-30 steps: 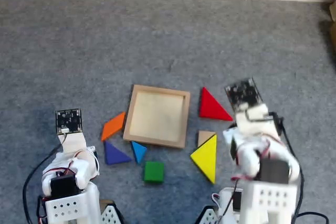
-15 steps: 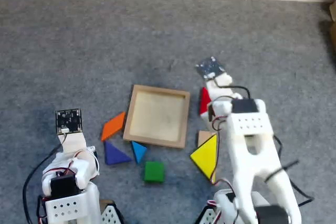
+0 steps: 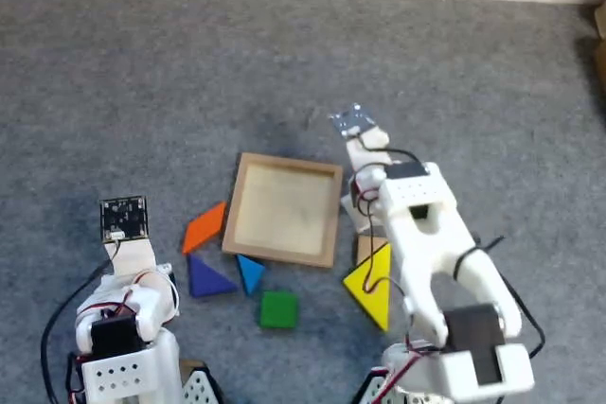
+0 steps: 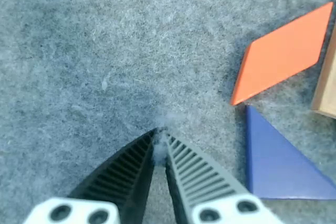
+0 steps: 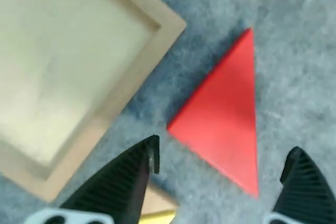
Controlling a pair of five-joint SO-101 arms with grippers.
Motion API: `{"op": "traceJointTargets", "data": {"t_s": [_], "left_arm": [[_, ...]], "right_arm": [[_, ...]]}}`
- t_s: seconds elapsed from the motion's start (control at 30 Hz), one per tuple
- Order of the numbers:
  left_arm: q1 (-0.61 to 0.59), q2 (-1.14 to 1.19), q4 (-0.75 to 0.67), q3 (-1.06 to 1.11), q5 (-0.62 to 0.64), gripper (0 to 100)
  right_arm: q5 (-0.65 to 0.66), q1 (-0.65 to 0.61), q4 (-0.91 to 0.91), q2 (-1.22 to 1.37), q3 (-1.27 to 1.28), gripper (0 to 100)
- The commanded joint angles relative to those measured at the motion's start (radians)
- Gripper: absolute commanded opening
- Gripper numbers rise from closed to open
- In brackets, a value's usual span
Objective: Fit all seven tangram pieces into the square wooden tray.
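The right gripper (image 5: 223,156) hangs wide open and empty over the red triangle (image 5: 226,114), so a skewed close might shove it against the tray (image 5: 125,85) rim

I'm seeing mottled grey carpet (image 3: 142,73) under a pale, unpainted wooden tray (image 3: 230,210). Around it I'm reading a red triangle (image 5: 223,116), a yellow triangle (image 3: 372,283), an orange parallelogram (image 4: 283,51), a dark blue triangle (image 4: 278,166), a lighter blue triangle (image 3: 251,272), a green square (image 3: 277,310) and a plain tan piece (image 3: 367,246). The left gripper (image 4: 159,135) and right gripper (image 5: 224,153) are showing black, ribbed fingers (image 4: 126,177) below white housings.
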Motion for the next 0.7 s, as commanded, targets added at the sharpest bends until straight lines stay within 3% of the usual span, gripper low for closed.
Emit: {"op": "traceJointTargets", "data": {"t_s": [0.0,0.3,0.67], "left_arm": [[-0.008,-0.007,0.006,0.019,0.008,1],[-0.008,-0.007,0.006,0.019,0.008,1],[-0.008,-0.007,0.006,0.019,0.008,1]], "right_arm": [[-0.009,-0.012,-0.015,0.074,-0.139,35.7],[-0.009,-0.004,-0.015,0.314,-0.285,35.7],[-0.009,0.031,0.048,0.337,-0.291,35.4]]}}
